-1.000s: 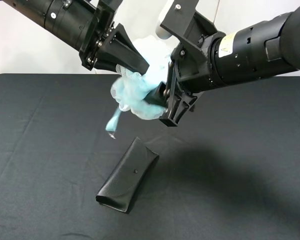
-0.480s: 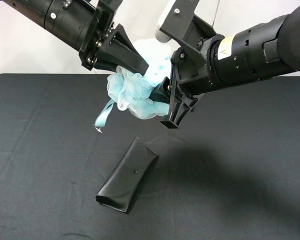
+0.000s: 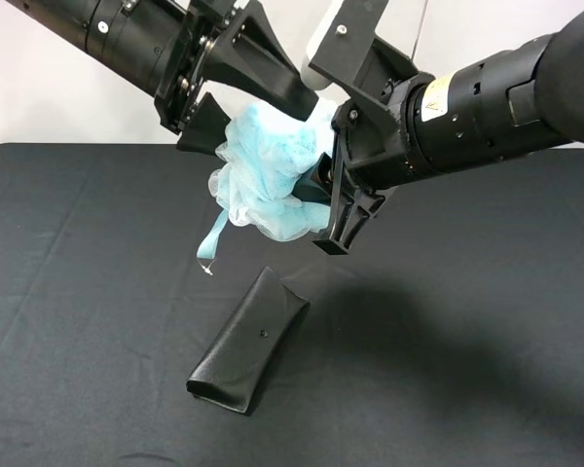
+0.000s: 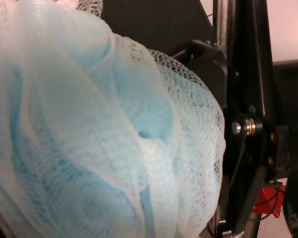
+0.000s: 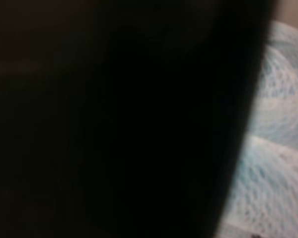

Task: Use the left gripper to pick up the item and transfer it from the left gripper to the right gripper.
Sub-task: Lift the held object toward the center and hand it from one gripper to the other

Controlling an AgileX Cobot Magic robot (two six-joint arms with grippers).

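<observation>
The item, a fluffy light-blue and white mesh pouf [image 3: 268, 170], hangs in the air between the two arms, above the table. Its pale blue ribbon loop [image 3: 212, 241] dangles below it. My left gripper [image 3: 263, 122] is open, with its long black fingers spread above and behind the pouf. My right gripper [image 3: 321, 190] is shut on the pouf's right side. The pouf fills the left wrist view [image 4: 89, 129], with the right gripper's black frame [image 4: 248, 124] beside it. The right wrist view is mostly dark, with mesh [image 5: 273, 148] at one edge.
A flat black glasses case [image 3: 248, 341] lies on the black-clothed table [image 3: 467, 370], below the pouf. A white wall stands behind the table.
My left gripper's fingers have spread apart and let go of the pouf. The pouf has puffed out and now hangs from the right gripper. The ribbon has swung.
</observation>
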